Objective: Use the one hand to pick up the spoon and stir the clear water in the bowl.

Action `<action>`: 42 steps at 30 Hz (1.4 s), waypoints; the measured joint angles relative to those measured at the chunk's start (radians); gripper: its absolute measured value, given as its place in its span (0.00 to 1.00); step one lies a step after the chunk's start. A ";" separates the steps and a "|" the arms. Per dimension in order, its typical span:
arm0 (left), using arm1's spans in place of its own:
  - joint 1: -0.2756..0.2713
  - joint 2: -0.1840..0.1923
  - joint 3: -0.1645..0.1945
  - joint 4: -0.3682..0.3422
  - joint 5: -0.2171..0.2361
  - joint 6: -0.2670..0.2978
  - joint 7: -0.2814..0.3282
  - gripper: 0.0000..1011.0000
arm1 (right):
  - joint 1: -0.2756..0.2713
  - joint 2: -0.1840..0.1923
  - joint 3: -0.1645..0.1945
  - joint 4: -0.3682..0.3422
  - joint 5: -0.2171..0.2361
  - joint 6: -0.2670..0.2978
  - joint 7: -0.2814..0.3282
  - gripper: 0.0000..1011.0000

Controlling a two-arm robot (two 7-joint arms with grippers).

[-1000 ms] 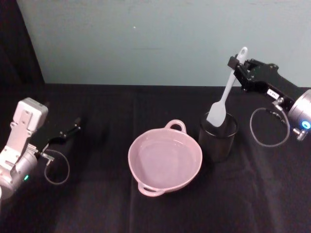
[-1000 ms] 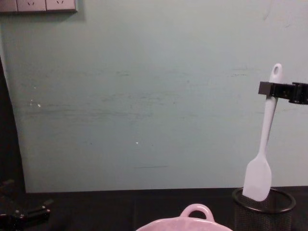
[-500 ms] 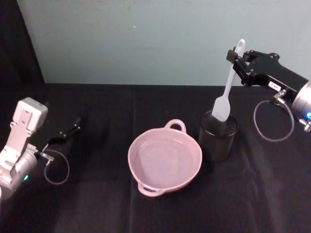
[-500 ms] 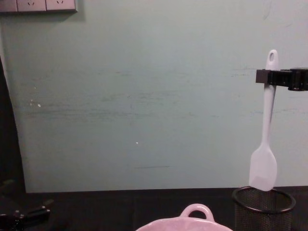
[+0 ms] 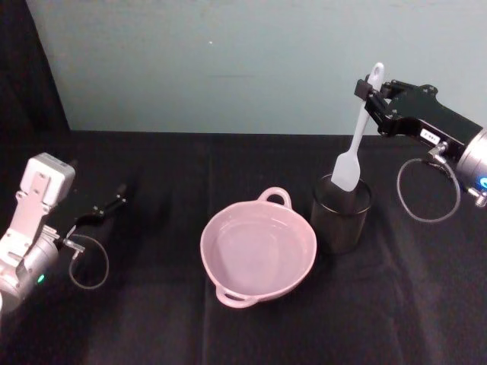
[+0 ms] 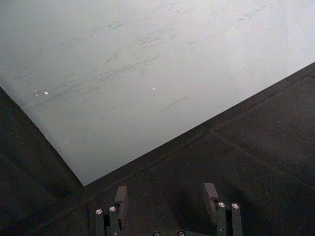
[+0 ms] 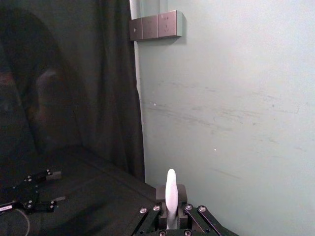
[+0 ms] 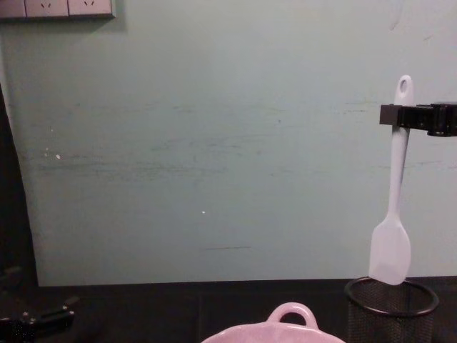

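right gripper (image 5: 370,95): raised over the far right of the table (image 5: 152,319), jaws pinching the spoon (image 5: 352,152) high on its handle, just under the oval hole.
spoon: hanging nearly upright from the jaws, flat head down at the mouth of the mesh cup (image 5: 341,217).
chest view: head's lower edge about level with the cup's rim; cannot tell whether touching or clear.
right wrist view: handle end standing up between the closed jaws, pale wall (image 7: 236,98) behind.
bowl (image 5: 204,242): pink, on the table just left of the mesh cup, clear liquid inside, apart from the spoon.
left gripper (image 5: 114,204): parked low at the table's left, well apart from the bowl.
left wrist view: jaws spread over black cloth.
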 joint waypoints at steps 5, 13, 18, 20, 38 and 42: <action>0.000 0.000 0.000 0.000 0.000 0.000 0.000 0.99 | 0.000 0.000 0.000 0.001 0.001 -0.001 0.000 0.12; 0.000 0.000 0.000 0.000 0.000 0.000 0.000 0.99 | -0.012 -0.001 0.005 -0.023 -0.004 -0.001 0.001 0.12; 0.000 0.000 0.000 0.000 0.000 0.000 0.000 0.99 | -0.003 -0.025 -0.023 -0.052 -0.019 0.006 0.016 0.12; 0.000 0.000 0.000 0.000 0.000 0.000 0.000 0.99 | 0.011 -0.042 -0.048 -0.055 -0.028 0.012 0.027 0.12; 0.000 0.000 0.000 0.000 0.000 0.000 0.000 0.99 | 0.023 -0.150 -0.217 0.032 -0.136 -0.030 0.085 0.12; 0.000 0.000 0.000 0.000 0.000 0.000 0.000 0.99 | 0.010 -0.158 -0.221 0.045 -0.149 -0.053 0.091 0.12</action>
